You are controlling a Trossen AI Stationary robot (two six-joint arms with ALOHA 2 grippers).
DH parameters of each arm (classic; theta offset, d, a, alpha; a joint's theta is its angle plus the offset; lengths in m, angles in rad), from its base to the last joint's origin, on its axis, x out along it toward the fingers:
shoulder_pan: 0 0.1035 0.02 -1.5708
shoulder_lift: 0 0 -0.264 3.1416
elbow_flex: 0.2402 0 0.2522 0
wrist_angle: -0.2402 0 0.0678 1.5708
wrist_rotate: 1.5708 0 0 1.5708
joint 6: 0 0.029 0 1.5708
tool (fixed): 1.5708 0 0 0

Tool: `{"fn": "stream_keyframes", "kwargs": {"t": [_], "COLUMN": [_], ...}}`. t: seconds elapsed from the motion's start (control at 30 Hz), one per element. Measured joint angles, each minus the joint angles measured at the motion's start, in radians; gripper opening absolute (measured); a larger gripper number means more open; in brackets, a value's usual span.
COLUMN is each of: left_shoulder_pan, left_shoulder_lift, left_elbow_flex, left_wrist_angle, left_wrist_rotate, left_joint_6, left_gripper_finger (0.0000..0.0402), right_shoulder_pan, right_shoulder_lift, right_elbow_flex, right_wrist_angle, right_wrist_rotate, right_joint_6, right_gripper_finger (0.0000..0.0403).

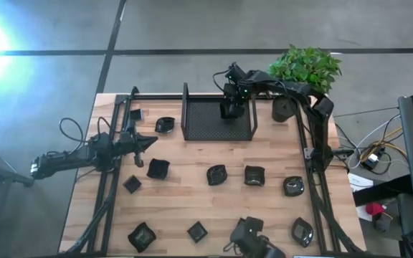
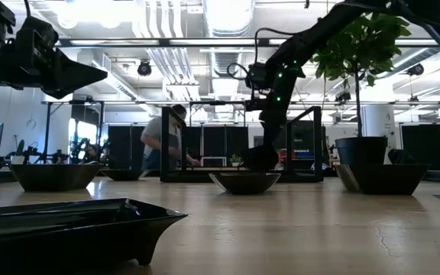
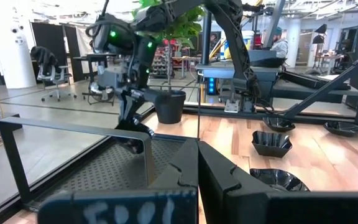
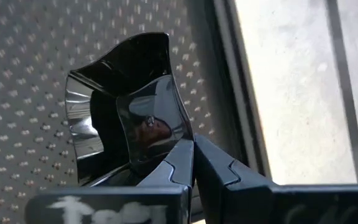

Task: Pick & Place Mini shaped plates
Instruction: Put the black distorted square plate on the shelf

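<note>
Right hand (image 4: 193, 163) pinches one mini plate (image 4: 126, 106) by its rim over the mesh tray (image 1: 199, 122) at the counter's far edge. Roughly eleven plates (image 1: 216, 174) remain scattered outside it; left hand (image 1: 149, 143) waits closed, empty.

The setting is identified as a robotics laboratory within a large open-plan industrial hall. A wooden table (image 1: 192, 193) is enclosed by a dark metal frame (image 1: 314, 179) to which both arms are mounted — a fixed test rig. A polished concrete floor (image 1: 192, 29) marked with dark lines is seen around it. Exposed ceiling ducts (image 2: 159, 46) and strip lighting are visible overhead. Further framed workstations, an office chair (image 3: 48, 65) and a person (image 2: 166, 141) at a bench are seen behind — loose cables (image 1: 368, 154) lie beside the table.
</note>
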Motion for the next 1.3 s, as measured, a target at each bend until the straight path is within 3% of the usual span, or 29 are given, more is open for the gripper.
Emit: {"fn": "stream_keyframes", "kwargs": {"t": [0.37,0.63,1.07,1.3], "left_shoulder_pan": [-0.001,0.0,0.0,0.0], "left_shoulder_lift": [0.0,0.0,0.0,0.0], "left_elbow_flex": [0.0,0.0,0.0,0.0], "left_wrist_angle": [-0.002,-0.002,-0.003,-0.003], "left_wrist_rotate": [0.002,0.003,0.003,0.003], "left_joint_6": [0.0,0.0,0.0,0.0], "left_gripper_finger": [0.0,0.0,0.0,0.0], "right_shoulder_pan": [-0.009,-0.008,-0.008,-0.008], "right_shoulder_lift": [0.026,0.026,0.026,0.025], "right_elbow_flex": [0.0,0.0,0.0,0.0], "right_wrist_angle": [-0.004,-0.005,-0.005,-0.006], "right_wrist_rotate": [0.029,0.121,0.126,0.128], "right_joint_6": [0.005,0.004,0.001,-0.015], "right_gripper_finger": [0.0008,0.0009,0.0009,0.0049]}}
